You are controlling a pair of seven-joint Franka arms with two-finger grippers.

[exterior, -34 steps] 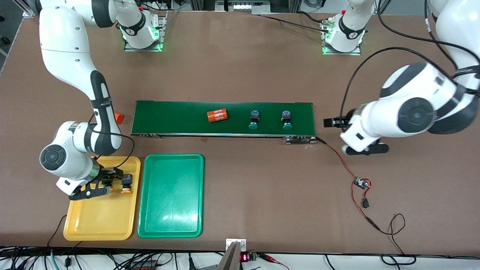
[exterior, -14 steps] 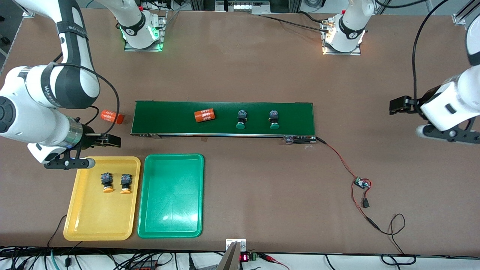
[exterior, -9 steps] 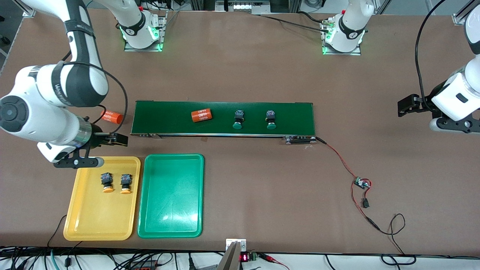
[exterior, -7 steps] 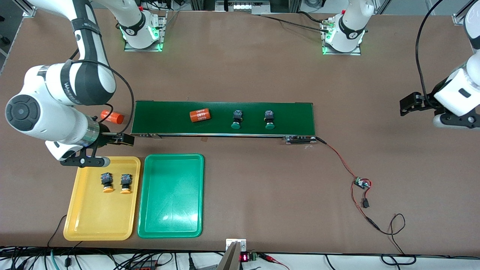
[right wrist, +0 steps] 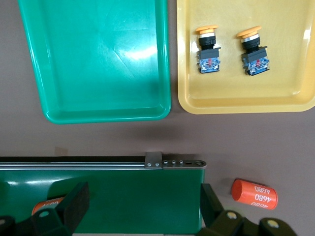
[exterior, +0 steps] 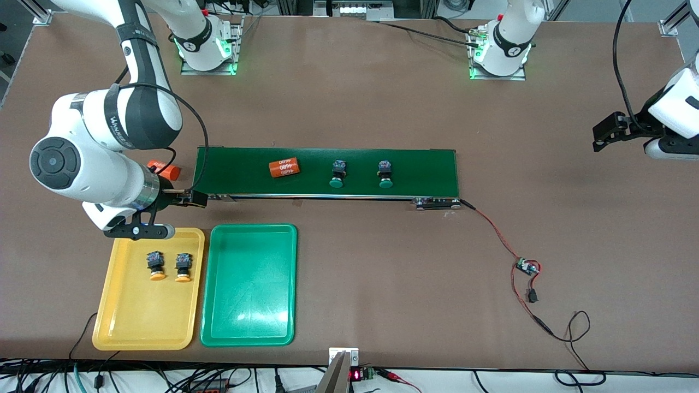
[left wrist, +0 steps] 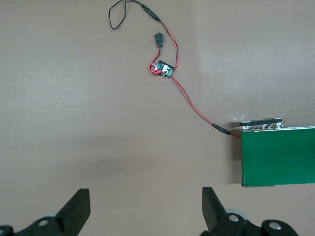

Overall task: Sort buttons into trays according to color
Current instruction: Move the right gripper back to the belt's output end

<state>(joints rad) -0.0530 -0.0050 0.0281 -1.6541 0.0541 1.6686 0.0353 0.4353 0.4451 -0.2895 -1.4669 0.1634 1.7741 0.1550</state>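
Quick count: four buttons total, two trays, two orange cylinders with white numbers. The two yellow-capped buttons (exterior: pixel 157 266) (exterior: pixel 183 267) lie side by side in the yellow tray (exterior: pixel 136 327), in the part of it closer to the belt. The green tray (exterior: pixel 248 322) sits right beside the yellow one, toward the left arm's end, with nothing in it. The two green-capped buttons (exterior: pixel 337 173) (exterior: pixel 385 174) lie on the dark green conveyor belt (exterior: pixel 420 164), a little apart from each other, with one orange cylinder (exterior: pixel 285 167) on the belt too, toward the right arm's end. The other orange cylinder (exterior: pixel 164 170) lies on the table (exterior: pixel 349 109) just off that end of the belt. The right gripper (exterior: pixel 166 215) hangs over the gap between the belt's end and the yellow tray, fingers spread wide and holding nothing; the yellow-capped buttons are just below it in the tray, the green-capped ones well along the belt from it. The left gripper (exterior: pixel 622 136) is up over bare table past the belt's other end, also wide open and empty, well apart from every button. A red-and-black wire (exterior: pixel 491 229) with a small circuit board (exterior: pixel 527 267) trails from the belt.
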